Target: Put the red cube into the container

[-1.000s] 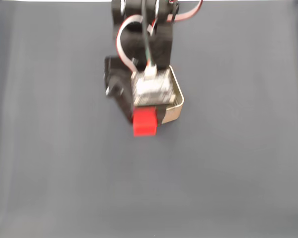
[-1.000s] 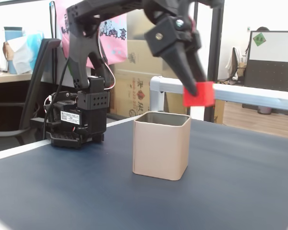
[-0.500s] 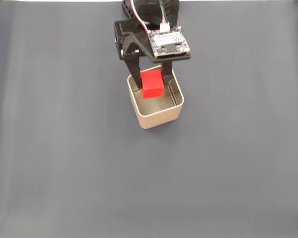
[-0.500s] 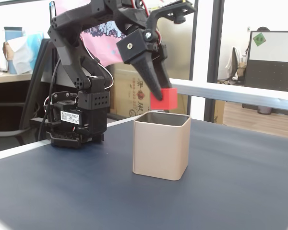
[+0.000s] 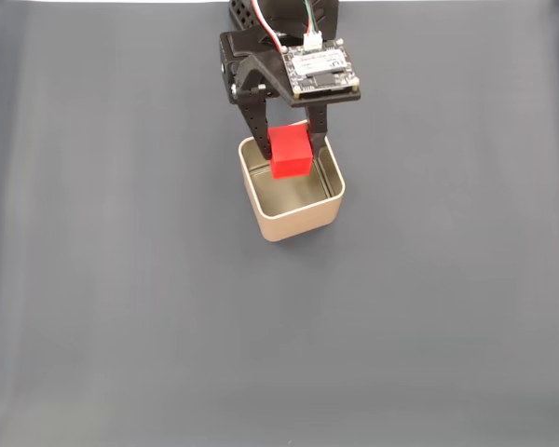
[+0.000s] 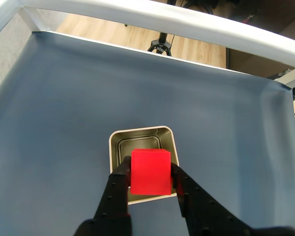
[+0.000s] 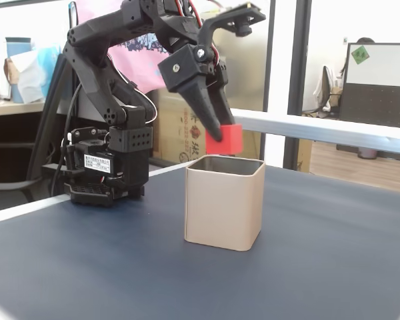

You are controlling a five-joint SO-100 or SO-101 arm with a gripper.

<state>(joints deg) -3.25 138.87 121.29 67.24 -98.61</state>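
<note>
In a fixed view, the red cube (image 5: 289, 153) sits between the gripper (image 5: 286, 156) fingers, above the container (image 5: 293, 220) toward its 12 o'clock edge, not inside.

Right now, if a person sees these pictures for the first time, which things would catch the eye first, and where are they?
The red cube stands out most: the black gripper holds it between its fingers, just above the open top of the container. The pale gold container stands upright on the dark blue table, near the arm's base, and in the wrist view its shiny inside shows behind the cube.
</note>
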